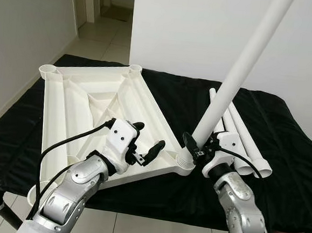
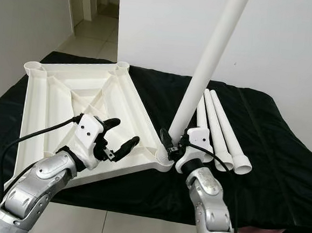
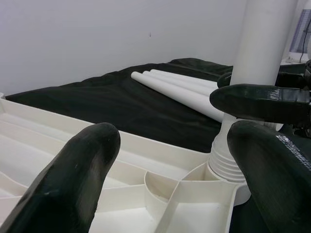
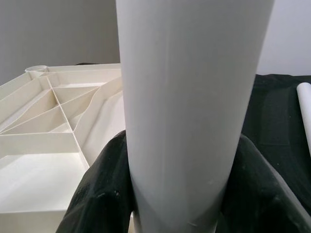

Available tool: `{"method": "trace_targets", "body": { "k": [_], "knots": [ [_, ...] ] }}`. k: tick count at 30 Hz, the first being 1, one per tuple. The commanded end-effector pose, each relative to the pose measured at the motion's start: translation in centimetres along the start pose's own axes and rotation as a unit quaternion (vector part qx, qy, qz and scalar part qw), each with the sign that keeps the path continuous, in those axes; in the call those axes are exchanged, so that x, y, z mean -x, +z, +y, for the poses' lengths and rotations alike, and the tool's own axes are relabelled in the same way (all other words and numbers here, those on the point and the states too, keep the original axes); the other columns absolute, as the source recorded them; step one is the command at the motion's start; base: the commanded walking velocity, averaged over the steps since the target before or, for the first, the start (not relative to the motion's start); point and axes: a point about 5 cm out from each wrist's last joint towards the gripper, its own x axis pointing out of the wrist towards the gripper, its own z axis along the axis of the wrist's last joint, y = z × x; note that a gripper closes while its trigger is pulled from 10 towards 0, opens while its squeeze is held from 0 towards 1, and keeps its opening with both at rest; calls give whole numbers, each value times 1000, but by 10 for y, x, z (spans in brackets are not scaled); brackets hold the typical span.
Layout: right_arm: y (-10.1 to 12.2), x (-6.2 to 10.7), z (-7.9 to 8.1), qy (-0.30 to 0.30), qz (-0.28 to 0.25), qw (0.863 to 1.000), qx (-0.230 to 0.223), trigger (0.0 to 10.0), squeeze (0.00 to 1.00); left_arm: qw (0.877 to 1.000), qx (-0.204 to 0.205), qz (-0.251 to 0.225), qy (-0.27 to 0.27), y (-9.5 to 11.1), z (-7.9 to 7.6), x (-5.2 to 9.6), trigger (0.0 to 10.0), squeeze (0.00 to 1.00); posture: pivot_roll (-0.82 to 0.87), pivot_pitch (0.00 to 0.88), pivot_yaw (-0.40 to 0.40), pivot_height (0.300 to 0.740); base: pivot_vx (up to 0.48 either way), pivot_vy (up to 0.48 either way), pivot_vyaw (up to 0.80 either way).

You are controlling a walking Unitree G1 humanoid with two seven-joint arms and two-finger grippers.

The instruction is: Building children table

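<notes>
Your right gripper [image 1: 203,148], low centre-right, has its jaws clamped on the long white plastic tube leg [image 1: 241,69]; straighten its lean while seating it in the corner socket [image 1: 185,162]. The left gripper [image 1: 146,141], jaws apart, hovers over the upturned white ribbed plastic table top [image 1: 76,99] at centre-left. The leg's top is cut off at the upper edge.

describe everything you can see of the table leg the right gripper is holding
The held table leg is a long, smooth white tube, plastic by its look, with a ribbed base. It leans up and to the robot's right, its base seated in the near corner socket of the upturned white tabletop. The right gripper clasps it just above the socket, black fingers on both sides.
</notes>
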Motion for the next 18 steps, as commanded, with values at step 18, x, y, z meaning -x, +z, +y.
{"method": "trace_targets", "body": {
  "k": [18],
  "knots": [
    [-17,-4,9,-175,3,984,-27,10000,0,1000,1,-7,-24,3,-3,-4,10000,0,8,0,-63,740,0,0,0]
  ]
}}
